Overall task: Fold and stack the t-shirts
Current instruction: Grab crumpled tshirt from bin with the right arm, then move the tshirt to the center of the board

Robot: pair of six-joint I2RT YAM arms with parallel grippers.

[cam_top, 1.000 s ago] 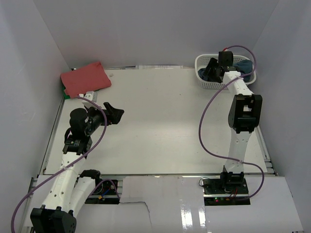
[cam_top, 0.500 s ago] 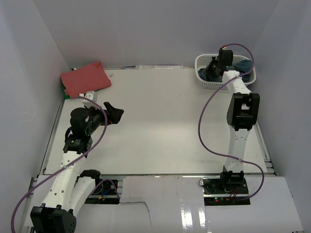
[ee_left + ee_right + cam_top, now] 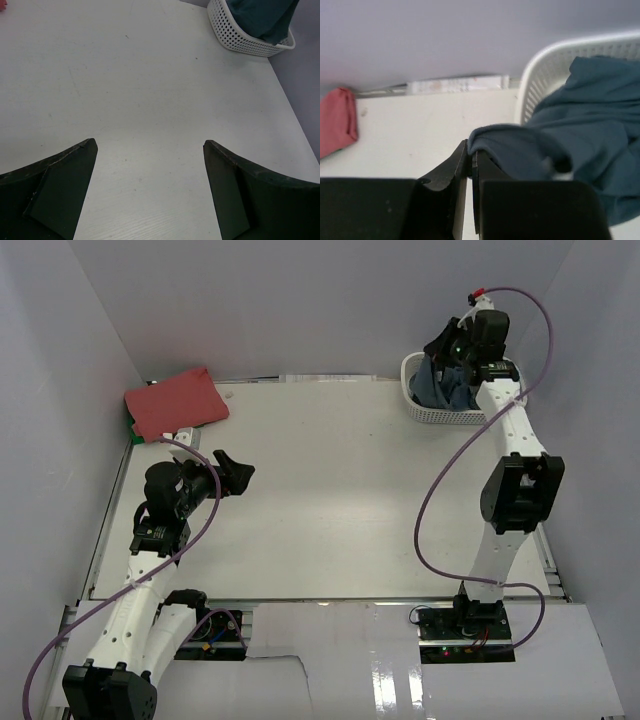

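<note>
Above the white table (image 3: 330, 490), my right arm (image 3: 515, 440) stretches over the basket (image 3: 430, 416). My right claw (image 3: 470, 156) is clamped tight on the blue t-shirt (image 3: 600, 115).

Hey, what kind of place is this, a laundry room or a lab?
Most likely a robot lab test cell, not a home: a white table boxed in by plain panels, a left arm and right arm bolted at its near edge, and a basket with a blue t-shirt.
</note>
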